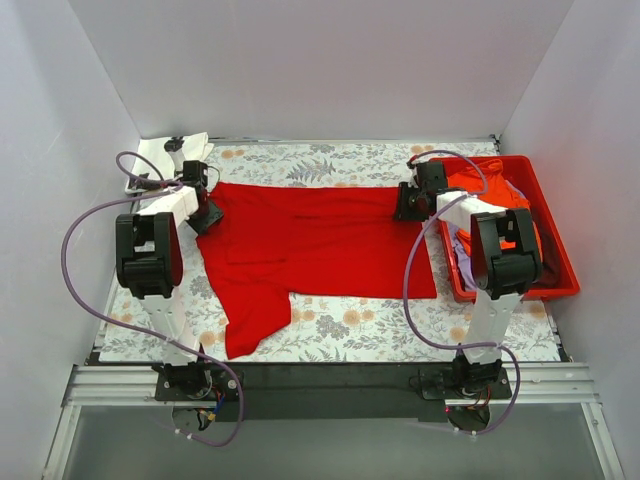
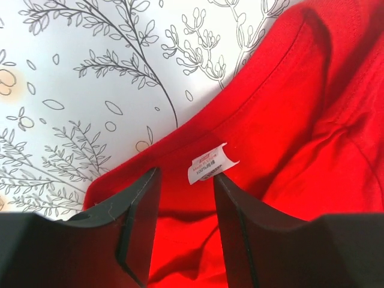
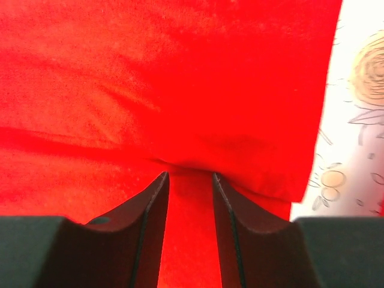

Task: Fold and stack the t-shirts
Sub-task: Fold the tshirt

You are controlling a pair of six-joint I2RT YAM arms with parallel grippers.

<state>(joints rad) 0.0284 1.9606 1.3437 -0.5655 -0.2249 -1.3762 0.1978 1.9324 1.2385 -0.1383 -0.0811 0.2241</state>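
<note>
Top camera looked down from high behind, whole table (image 1: 350, 330) in frame; both wrist cameras sat close, peering past their fingers (image 2: 135, 234) at the same red t-shirt (image 1: 320, 240).

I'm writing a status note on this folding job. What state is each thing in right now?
red t-shirt: lying flat, partly folded, one sleeve out.
left gripper: fingers parted at the collar, cloth between; grip unclear.
right gripper: fingers parted at the hem end, cloth between; grip unclear.
red tray: holding unfolded shirts.
orange t-shirt: crumpled in the tray.
lavender t-shirt: crumpled in the tray.
white t-shirt: folded, far left corner.
</note>
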